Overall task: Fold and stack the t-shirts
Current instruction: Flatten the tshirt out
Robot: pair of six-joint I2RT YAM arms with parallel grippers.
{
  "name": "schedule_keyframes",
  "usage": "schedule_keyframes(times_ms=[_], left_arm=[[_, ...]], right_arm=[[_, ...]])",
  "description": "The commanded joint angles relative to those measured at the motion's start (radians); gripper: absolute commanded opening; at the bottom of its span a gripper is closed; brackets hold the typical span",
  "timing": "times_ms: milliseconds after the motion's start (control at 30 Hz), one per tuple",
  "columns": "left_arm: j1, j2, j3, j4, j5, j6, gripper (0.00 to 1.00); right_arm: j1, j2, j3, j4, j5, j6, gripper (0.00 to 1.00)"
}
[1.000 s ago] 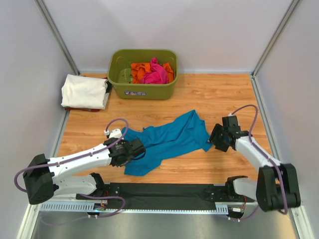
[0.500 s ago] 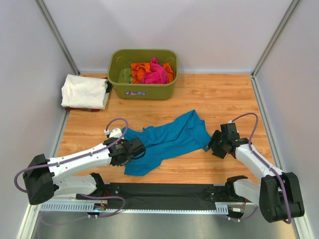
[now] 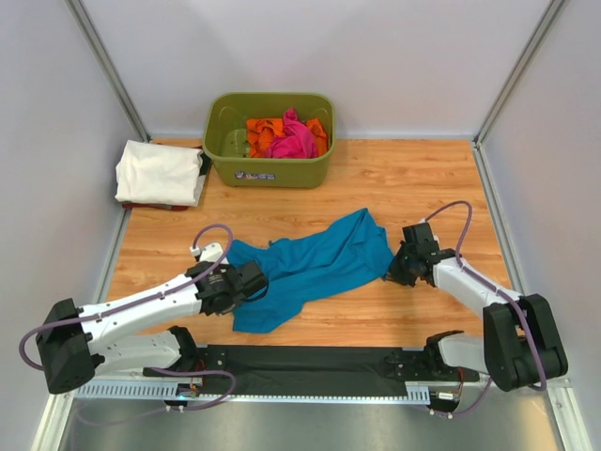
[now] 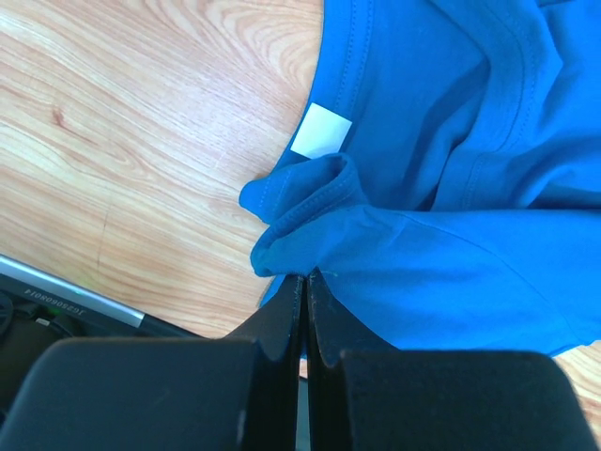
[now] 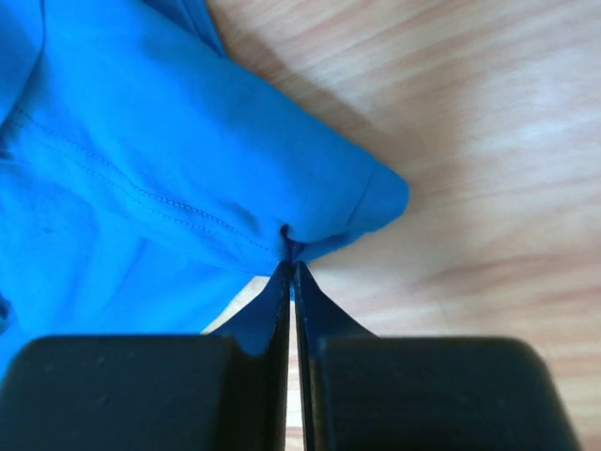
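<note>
A teal-blue t-shirt (image 3: 315,263) lies crumpled across the middle of the wooden table. My left gripper (image 3: 255,280) is shut on its left edge; in the left wrist view the fingertips (image 4: 305,278) pinch a bunched fold of the cloth (image 4: 451,169) near the white label (image 4: 322,132). My right gripper (image 3: 392,272) is shut on the shirt's right corner, its tips (image 5: 292,268) nipping the hem of the blue cloth (image 5: 150,160). A folded white t-shirt (image 3: 160,172) lies at the back left. Pink (image 3: 293,139) and orange (image 3: 263,134) t-shirts fill the tub.
The olive-green tub (image 3: 270,165) stands at the back centre. Something red shows under the white shirt's near edge (image 3: 143,204). Grey walls close in the table on three sides. A black strip (image 3: 310,366) runs along the near edge between the arm bases.
The right gripper moved left to the shirt's right corner and shut on it. The left gripper, still shut on the cloth, shifted slightly left.
</note>
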Motion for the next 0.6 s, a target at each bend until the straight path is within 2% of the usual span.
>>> schedule_keyframes(times_ms=[0, 133, 300, 367, 433, 567], left_arm=[[0.022, -0.037, 0.013, -0.047, -0.039, 0.009, 0.0], [0.086, -0.062, 0.054, -0.086, -0.05, 0.058, 0.0], [0.193, -0.129, 0.11, -0.109, -0.095, 0.167, 0.0], [0.216, -0.154, 0.125, -0.121, -0.111, 0.19, 0.0], [0.227, -0.165, 0.133, -0.136, -0.126, 0.207, 0.0], [0.227, -0.159, 0.085, -0.124, -0.042, 0.214, 0.0]], right_arm=[[0.003, -0.039, 0.088, -0.139, 0.112, -0.033, 0.0], [-0.049, -0.14, 0.243, -0.283, 0.134, -0.069, 0.0], [-0.197, -0.235, 0.352, -0.337, 0.149, -0.081, 0.0], [-0.239, -0.246, 0.351, -0.345, 0.155, -0.086, 0.0], [-0.342, -0.243, 0.331, -0.357, 0.139, -0.072, 0.0], [-0.555, -0.254, 0.209, -0.405, 0.097, -0.05, 0.0]])
